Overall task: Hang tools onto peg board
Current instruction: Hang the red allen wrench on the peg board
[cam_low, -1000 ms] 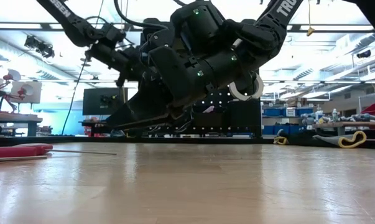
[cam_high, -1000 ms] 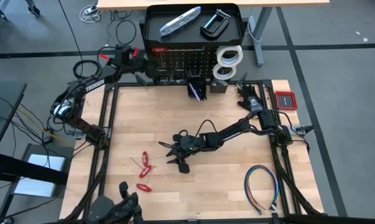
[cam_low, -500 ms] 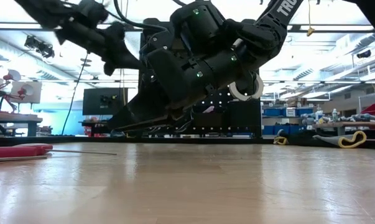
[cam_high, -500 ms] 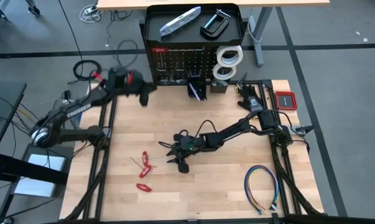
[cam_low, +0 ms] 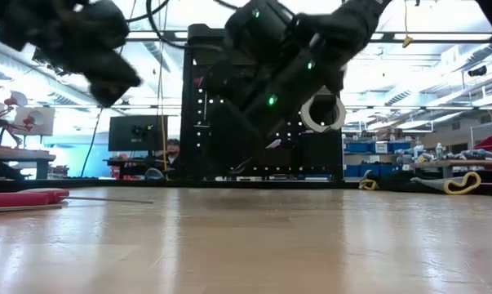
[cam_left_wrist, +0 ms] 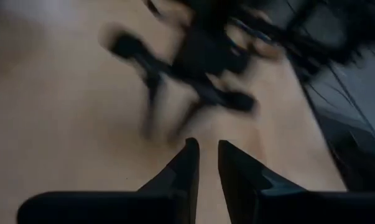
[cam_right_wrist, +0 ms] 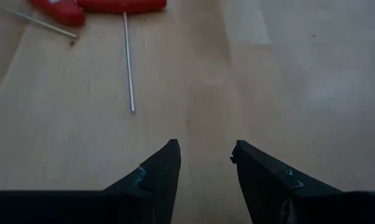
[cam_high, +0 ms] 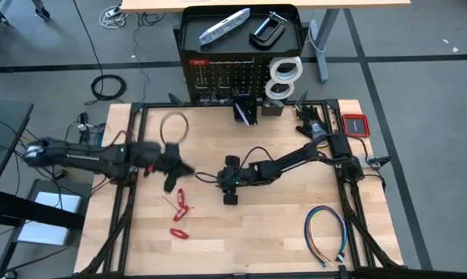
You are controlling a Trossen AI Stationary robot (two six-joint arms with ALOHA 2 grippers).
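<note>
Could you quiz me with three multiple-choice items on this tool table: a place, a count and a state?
1. Where do the two white tape rolls hang?
A. On the upright black perforated peg board's right edge
B. On the wooden table
C. In the right gripper

2. How many red-handled hand tools lie on the table?
A. None
B. Three
C. Seven

3. How do the right gripper's fingers stand?
A. Clamped on a tape roll
B. Apart, holding nothing
C. Clamped on the silver bar-shaped tool

Key: 1 A, the high view shows them beside the board; 2 B, three red handles lie together; 3 B, the right wrist view shows bare wood between them.
</note>
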